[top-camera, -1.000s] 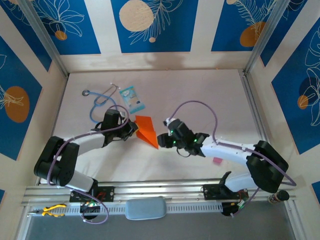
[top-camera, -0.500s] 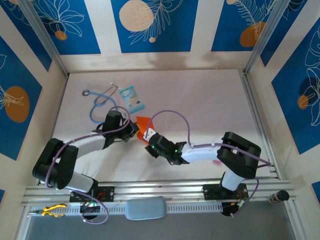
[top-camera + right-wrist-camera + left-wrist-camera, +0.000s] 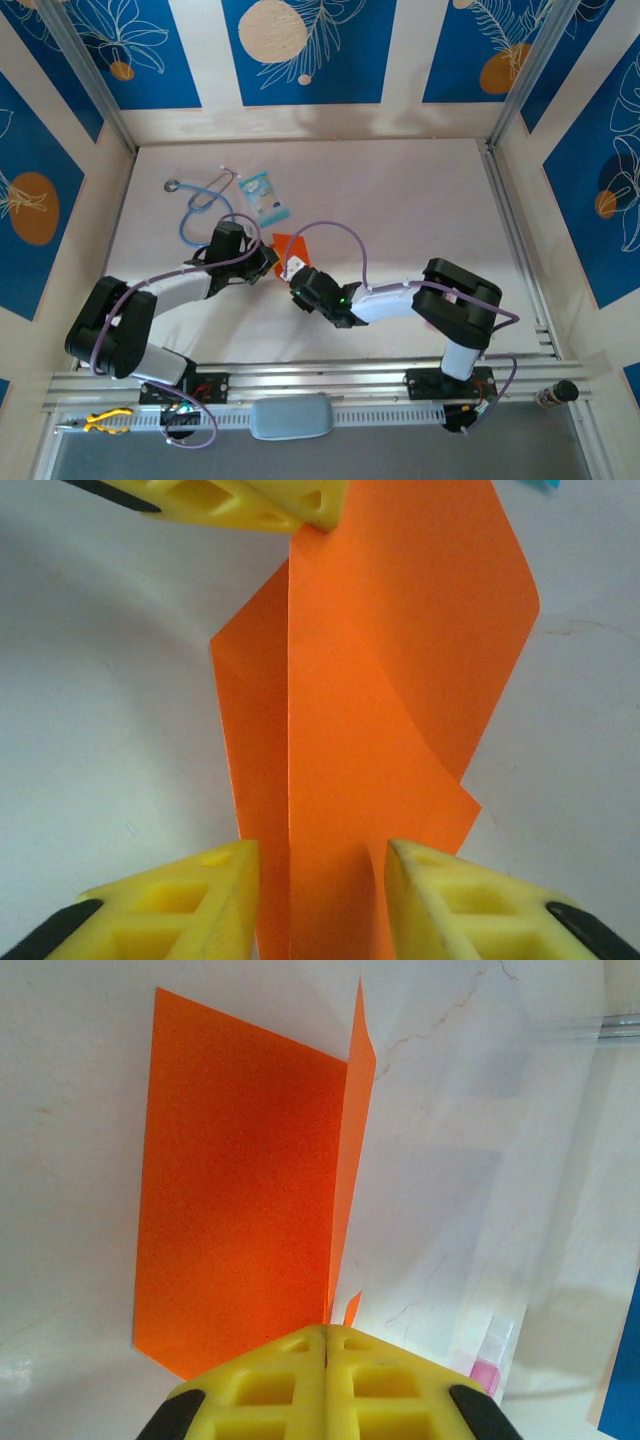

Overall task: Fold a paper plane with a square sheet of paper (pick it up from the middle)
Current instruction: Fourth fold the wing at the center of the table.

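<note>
Two claws on the folded orange sheet [image 3: 240, 1190]
Left claw [image 3: 325, 1332] is pressed together, pinching the sheet's edge; right claw [image 3: 322, 855] stands spread astride its raised crease, opposite.

White glossy tabletop [image 3: 400, 200] is enclosed on three sides by cream wall panels [image 3: 400, 50] printed with blue fields and orange discs. Aluminium rail [image 3: 330, 383] is fixed along its near edge.
</note>
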